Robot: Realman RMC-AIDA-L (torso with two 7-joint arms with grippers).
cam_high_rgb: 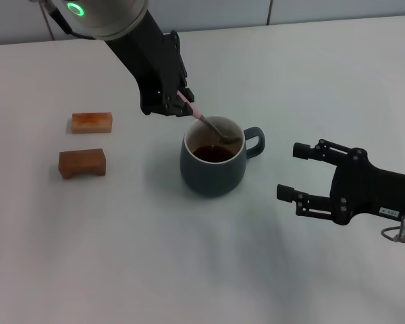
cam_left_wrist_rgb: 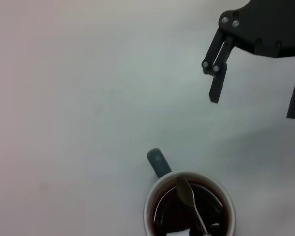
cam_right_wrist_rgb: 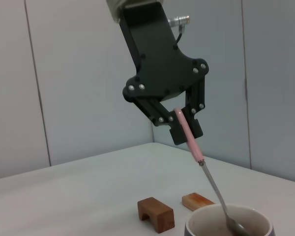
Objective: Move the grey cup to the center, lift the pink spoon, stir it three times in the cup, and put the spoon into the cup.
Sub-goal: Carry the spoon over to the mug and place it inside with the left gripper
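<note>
The grey cup [cam_high_rgb: 212, 164] stands near the middle of the table, handle toward my right arm, with dark brown liquid inside. It also shows in the left wrist view [cam_left_wrist_rgb: 189, 209] and the right wrist view [cam_right_wrist_rgb: 229, 225]. My left gripper [cam_high_rgb: 179, 101] is above and behind the cup, shut on the pink spoon [cam_high_rgb: 194, 109] by its handle. The spoon slants down, its metal bowl [cam_high_rgb: 227, 139] inside the cup at the liquid. The spoon shows in the right wrist view [cam_right_wrist_rgb: 187, 132] too. My right gripper [cam_high_rgb: 298, 172] is open and empty, to the right of the cup.
Two orange-brown blocks lie left of the cup: a lighter one [cam_high_rgb: 92, 122] farther back and a darker arched one [cam_high_rgb: 82, 163] nearer. The table's far edge meets a grey wall.
</note>
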